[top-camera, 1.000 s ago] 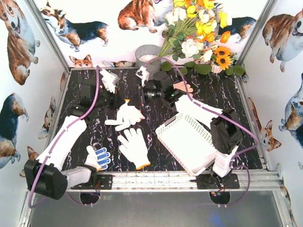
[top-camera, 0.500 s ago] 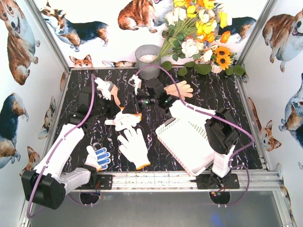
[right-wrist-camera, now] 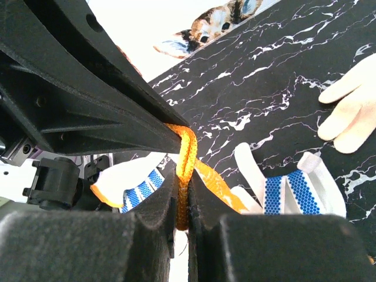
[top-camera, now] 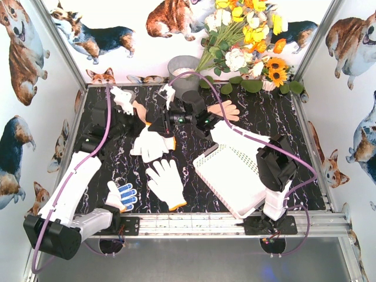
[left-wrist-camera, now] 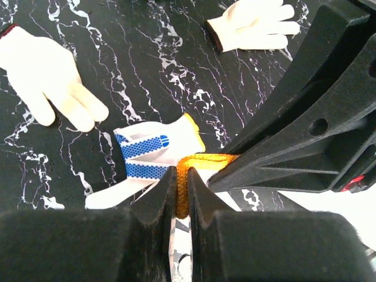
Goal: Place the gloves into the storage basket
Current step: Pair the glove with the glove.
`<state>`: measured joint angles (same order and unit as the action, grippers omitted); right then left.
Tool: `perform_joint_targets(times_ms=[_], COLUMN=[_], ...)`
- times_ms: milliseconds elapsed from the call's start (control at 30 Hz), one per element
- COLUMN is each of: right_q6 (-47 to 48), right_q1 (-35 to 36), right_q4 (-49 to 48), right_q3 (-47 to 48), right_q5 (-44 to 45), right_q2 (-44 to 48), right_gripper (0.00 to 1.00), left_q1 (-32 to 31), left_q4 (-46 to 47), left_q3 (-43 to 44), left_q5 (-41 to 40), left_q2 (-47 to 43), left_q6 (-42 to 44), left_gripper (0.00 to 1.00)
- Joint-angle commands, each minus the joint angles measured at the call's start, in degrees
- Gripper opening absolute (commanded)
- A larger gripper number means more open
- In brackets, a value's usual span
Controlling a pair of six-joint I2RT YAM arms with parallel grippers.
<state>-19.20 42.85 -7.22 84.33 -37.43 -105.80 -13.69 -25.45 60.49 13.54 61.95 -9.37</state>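
1. Top view: towards the far middle of the table (top-camera: 276,117), the left gripper (top-camera: 150,124) and the right gripper (top-camera: 166,124) are both pressed onto one held glove (top-camera: 151,144), which hangs limp. The storage basket (top-camera: 229,176) sits open by the near right corner, with bare table between. A white glove (top-camera: 166,183) and a blue-dotted glove (top-camera: 122,195) lie along the near edge.
2. Left wrist: the fingers (left-wrist-camera: 161,197) pinch the orange cuff (left-wrist-camera: 202,158). The glove looks like light, floppy knit, and the cuff is the firmest hold.
3. Right wrist: its fingers (right-wrist-camera: 202,202) clamp the same cuff. The dangling glove fingers could snag on the basket rim.
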Motion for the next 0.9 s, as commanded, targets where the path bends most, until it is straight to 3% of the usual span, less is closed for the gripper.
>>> perform_joint_targets(times_ms=[0, 333, 600, 867], right_q6=[0.8, -0.4, -0.5, -3.8], right_q1=[0.2, 0.2, 0.6, 2.4], right_q4=[-3.6, -4.9, -3.8, -4.6], right_q3=[-0.9, -8.8, -12.6, -17.8], right_q5=[-1.2, -3.9, -4.9, -6.7], right_q2=[2.4, 4.4, 7.3, 9.4], right_gripper=[0.0, 0.0, 0.0, 0.0], left_q1=[0.4, 0.4, 0.4, 0.3], left_q4=[0.3, 0.7, 2.6, 6.3], left_q3=[-0.5, -8.5, -12.2, -19.5], left_q5=[-1.6, 6.4, 20.1, 27.3], left_q2=[-0.5, -2.0, -0.2, 0.0], left_q6=[1.0, -2.5, -5.5, -13.6], left_gripper=[0.0, 0.0, 0.0, 0.0])
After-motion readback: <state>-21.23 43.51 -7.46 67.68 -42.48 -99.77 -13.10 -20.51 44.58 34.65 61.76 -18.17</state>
